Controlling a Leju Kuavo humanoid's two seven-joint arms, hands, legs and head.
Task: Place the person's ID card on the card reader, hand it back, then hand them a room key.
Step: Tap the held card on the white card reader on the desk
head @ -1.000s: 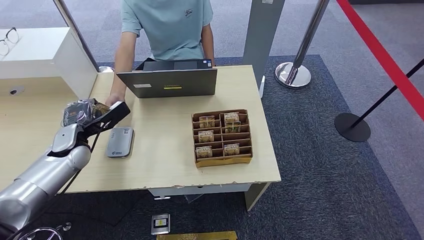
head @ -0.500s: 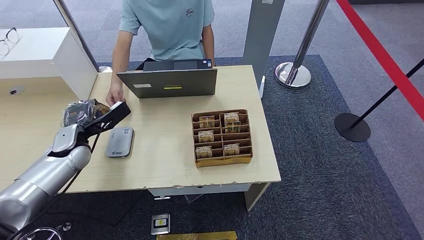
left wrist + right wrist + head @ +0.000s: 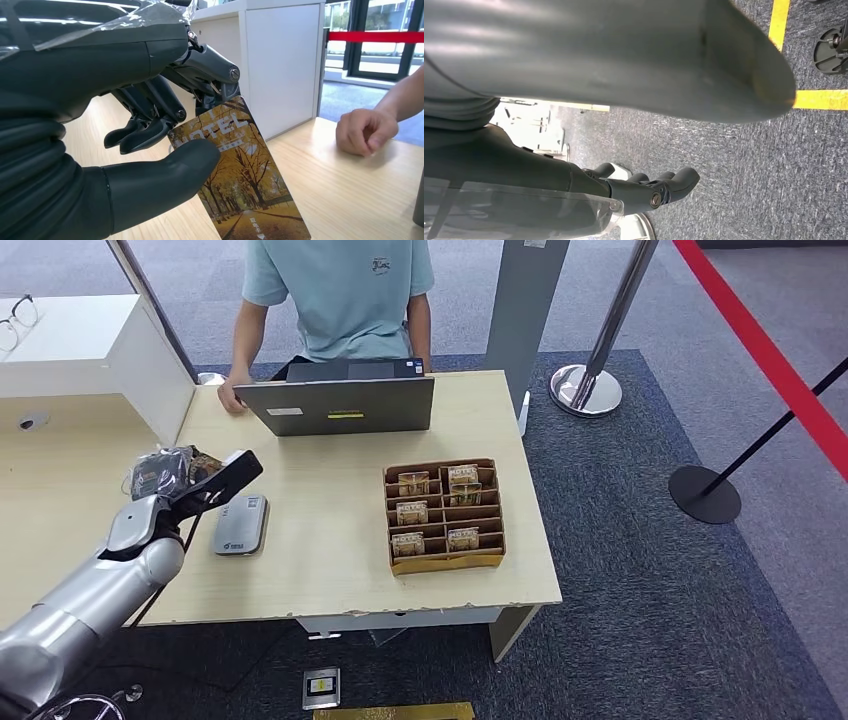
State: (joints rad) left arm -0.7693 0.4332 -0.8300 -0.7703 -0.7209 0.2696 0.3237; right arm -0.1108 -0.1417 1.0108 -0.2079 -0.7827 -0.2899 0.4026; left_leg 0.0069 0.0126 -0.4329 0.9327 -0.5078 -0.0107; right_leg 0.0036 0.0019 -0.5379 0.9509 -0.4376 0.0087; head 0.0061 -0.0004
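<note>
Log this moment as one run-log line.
left hand: holds card above desk | right hand: hangs, empty | reader: bare | person's hand: on desk

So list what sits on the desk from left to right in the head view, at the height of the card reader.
Robot hand holding the card → grey card reader → bare desk → cardboard tray of key cards.

Hotel reception: desk (image 3: 330, 570), laptop (image 3: 340, 405), key-card tray (image 3: 445, 560), rope stanchions (image 3: 590, 380).
</note>
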